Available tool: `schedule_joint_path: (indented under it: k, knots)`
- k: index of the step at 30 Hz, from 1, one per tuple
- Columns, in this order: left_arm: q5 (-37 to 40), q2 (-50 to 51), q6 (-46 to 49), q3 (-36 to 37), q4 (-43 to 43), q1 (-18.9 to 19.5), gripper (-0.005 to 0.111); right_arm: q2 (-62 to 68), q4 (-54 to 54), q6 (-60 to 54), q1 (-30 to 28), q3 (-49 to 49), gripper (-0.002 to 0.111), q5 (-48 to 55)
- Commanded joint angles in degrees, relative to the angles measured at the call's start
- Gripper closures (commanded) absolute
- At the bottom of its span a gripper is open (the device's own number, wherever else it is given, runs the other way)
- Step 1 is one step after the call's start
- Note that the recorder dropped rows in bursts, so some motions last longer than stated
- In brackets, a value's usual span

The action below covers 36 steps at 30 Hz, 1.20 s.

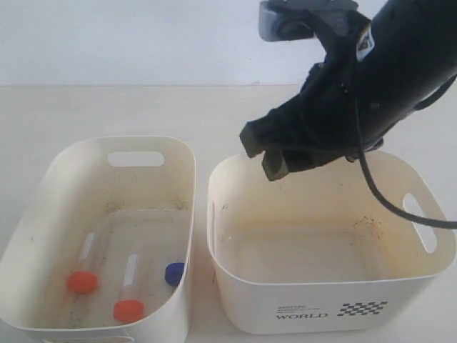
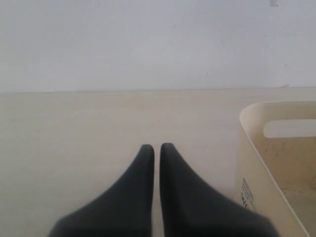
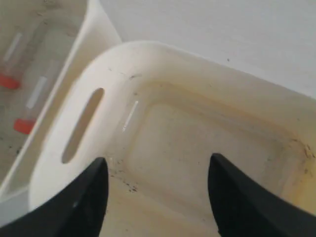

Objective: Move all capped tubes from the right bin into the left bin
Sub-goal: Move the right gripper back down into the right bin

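The plain left bin [image 1: 182, 168] holds two orange-capped tubes [image 1: 83, 280] [image 1: 128, 309] lying on its floor, and a blue cap [image 1: 173, 273] shows by its right wall. A fourth tube is visible in the right bin. The printed "WORLD" right bin [image 1: 321, 296] shows a clear tube by its left wall and a grimy floor. My right gripper [image 1: 263, 156] hangs open above that bin's back left corner, holding nothing. In the right wrist view this gripper [image 3: 158, 165] looks down into the right bin [image 3: 118, 61], with both orange caps [image 3: 7, 81] [image 3: 23, 126] off to the side. My left gripper [image 2: 157, 148] is shut and empty over the table.
The two bins stand side by side, almost touching, on a pale table [image 1: 107, 114]. A white wall [image 1: 128, 36] rises behind. In the left wrist view a cream tub [image 2: 256, 163] with a handle cutout and some black print stands beside the gripper.
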Motion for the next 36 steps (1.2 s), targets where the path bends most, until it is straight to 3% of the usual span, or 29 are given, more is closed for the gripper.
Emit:
schedule_joint_path:
  k: [1, 12, 19, 36]
  knots:
    - [-0.36, 0.03, -0.54, -0.21, -0.36, 0.02, 0.102, 0.33, -5.66, 5.66, -0.46, 3.85, 0.051, -2.03]
    - [-0.36, 0.03, -0.54, -0.21, -0.36, 0.02, 0.102, 7.78, -10.59, 13.11, -0.46, 12.46, 0.050, -13.20]
    - [-0.36, 0.03, -0.54, -0.21, -0.36, 0.02, 0.102, 12.91, -10.82, 14.59, -0.46, 12.46, 0.015, -15.96]
    - [-0.36, 0.03, -0.54, -0.21, -0.36, 0.02, 0.102, 22.48, -14.92, 16.26, -0.46, 12.46, 0.016, -17.23]
